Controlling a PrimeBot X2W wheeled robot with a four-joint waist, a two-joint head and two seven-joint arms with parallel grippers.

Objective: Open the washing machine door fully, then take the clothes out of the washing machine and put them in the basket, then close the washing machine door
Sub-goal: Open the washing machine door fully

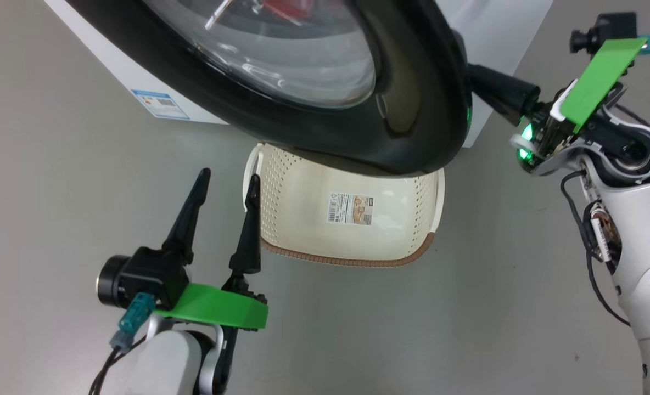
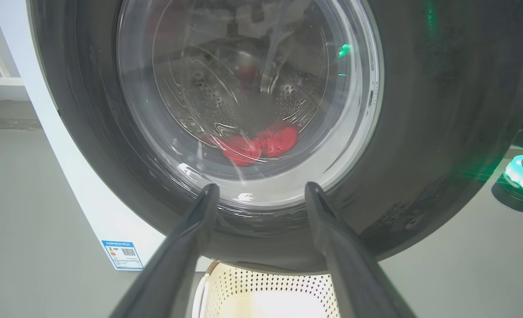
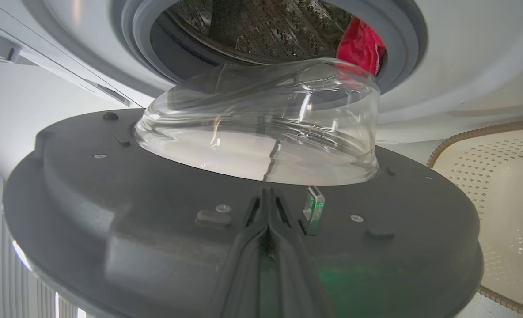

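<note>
The washing machine door point(image 1: 413, 109), with a glossy black rim and bulging glass, stands partly open over the basket point(image 1: 303, 219). My right gripper point(image 3: 268, 194) is shut, its fingertips pressed against the door's grey inner face point(image 3: 111, 212) beside the latch point(image 3: 313, 205). In the head view its dark fingers point(image 1: 500, 90) reach behind the door's right edge. Red clothes point(image 3: 361, 44) lie in the steel drum and show through the glass point(image 2: 257, 143). My left gripper point(image 1: 230, 175) hangs open and empty beside the basket's left handle, facing the door's front point(image 2: 442, 132).
The white washing machine point(image 1: 122, 68) carries a blue label point(image 1: 160, 104) low on its front. The cream basket point(image 2: 266, 291) sits on the grey floor right under the door, with a paper label point(image 1: 350, 209) inside. Open floor lies left and right of it.
</note>
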